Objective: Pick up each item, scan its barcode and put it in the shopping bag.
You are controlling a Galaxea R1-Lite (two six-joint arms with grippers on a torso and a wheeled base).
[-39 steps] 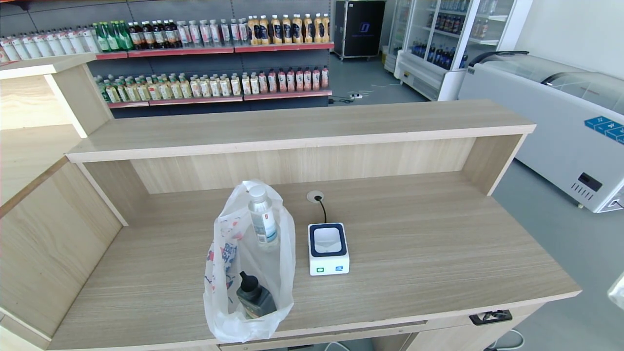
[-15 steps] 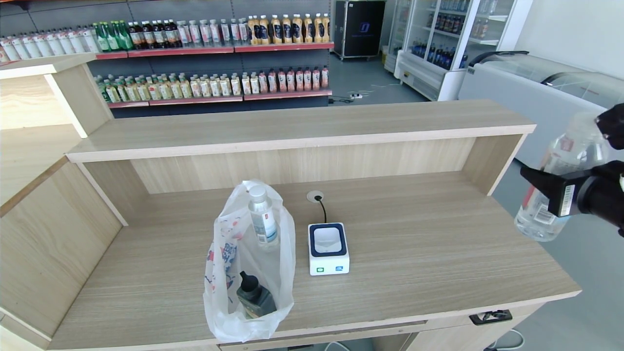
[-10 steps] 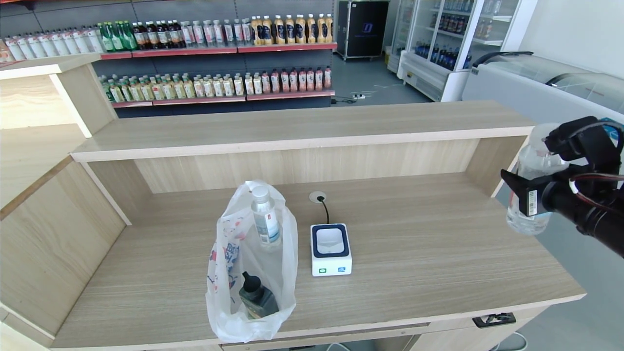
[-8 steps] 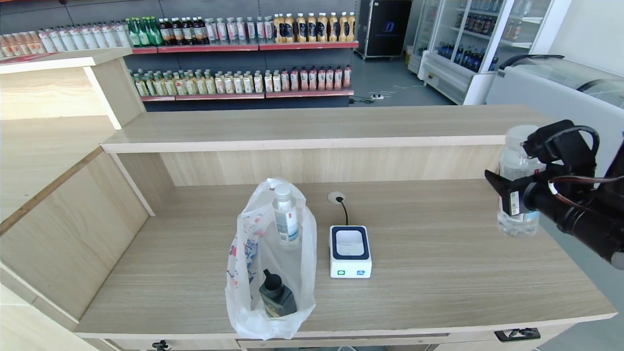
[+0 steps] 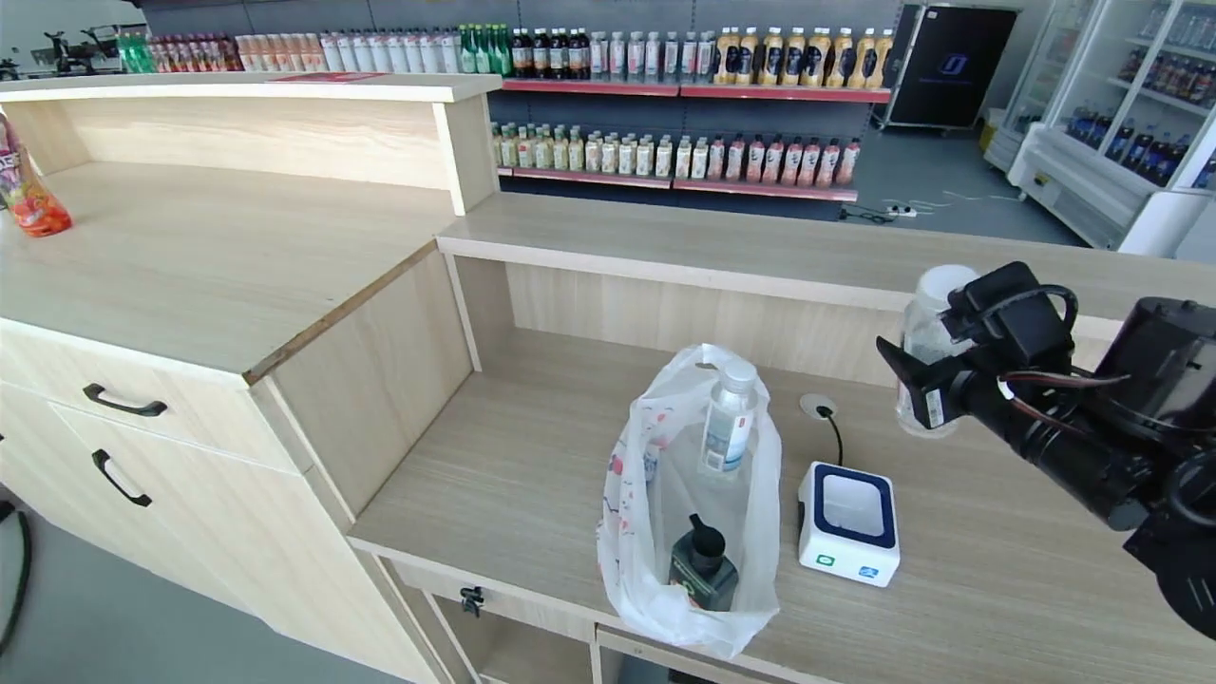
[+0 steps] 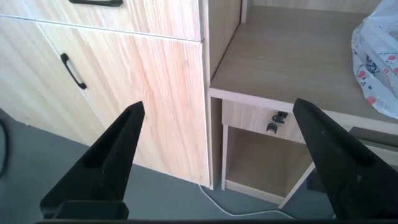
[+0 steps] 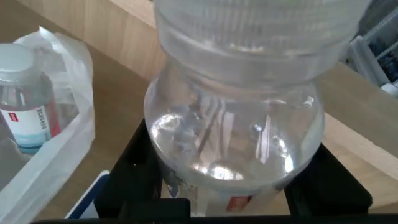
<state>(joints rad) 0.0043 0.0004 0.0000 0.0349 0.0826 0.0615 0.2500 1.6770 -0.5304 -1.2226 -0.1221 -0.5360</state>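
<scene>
Right arm [image 5: 1092,446]: black cylindrical segs, w/ red/white cables [image 5: 1045,380] looped at wrist, are seen; left gripper [image 6: 219,109] is fitted w/ black tapered fingers [image 6: 106,162].

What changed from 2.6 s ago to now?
The right hand came in from the right, gripping a clear plastic water bottle, and carried it leftward over the wooden counter toward the white-and-blue scanner. The head view itself swung left. The white plastic shopping bag and the scanner stayed put.
</scene>
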